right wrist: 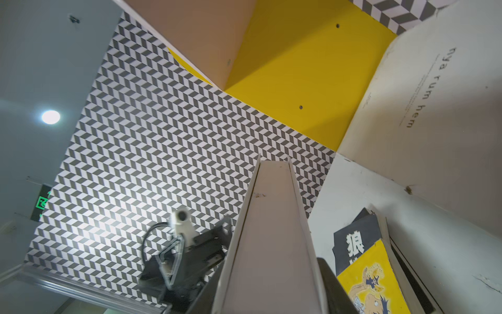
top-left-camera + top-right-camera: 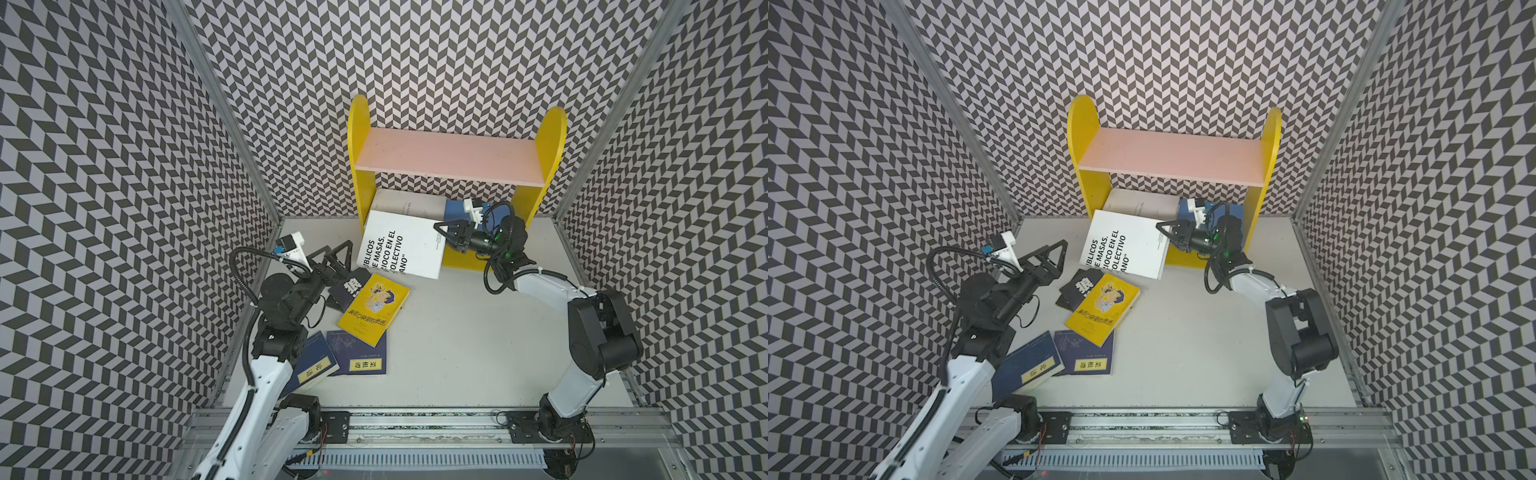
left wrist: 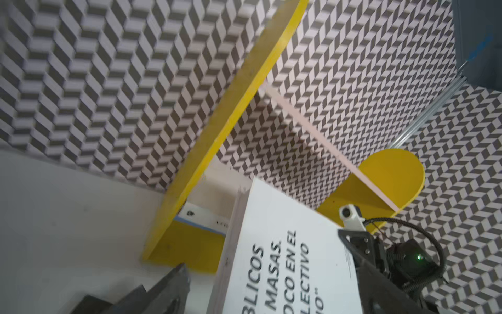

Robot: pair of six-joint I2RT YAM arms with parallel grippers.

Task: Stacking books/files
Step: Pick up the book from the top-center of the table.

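My right gripper (image 2: 442, 232) (image 1: 271, 288) is shut on the edge of a large white book with black lettering (image 2: 399, 245) (image 2: 1125, 245) (image 3: 285, 258). It holds the book tilted in front of the shelf's lower bay. My left gripper (image 2: 338, 259) (image 2: 1050, 253) stands open just left of that book, with nothing between its fingers (image 3: 176, 282). On the table lie a yellow cartoon book (image 2: 374, 307) over a black book (image 2: 351, 286), and two navy books (image 2: 357, 353) (image 2: 313, 365). Another white book (image 2: 409, 203) (image 1: 423, 108) lies in the lower bay.
The shelf has yellow side panels (image 2: 359, 166) and a pink top board (image 2: 451, 160); it stands against the patterned back wall. A blue book (image 2: 1183, 208) sits in the bay behind my right wrist. Patterned walls close in both sides, and the arms' rail (image 2: 415, 419) runs along the front.
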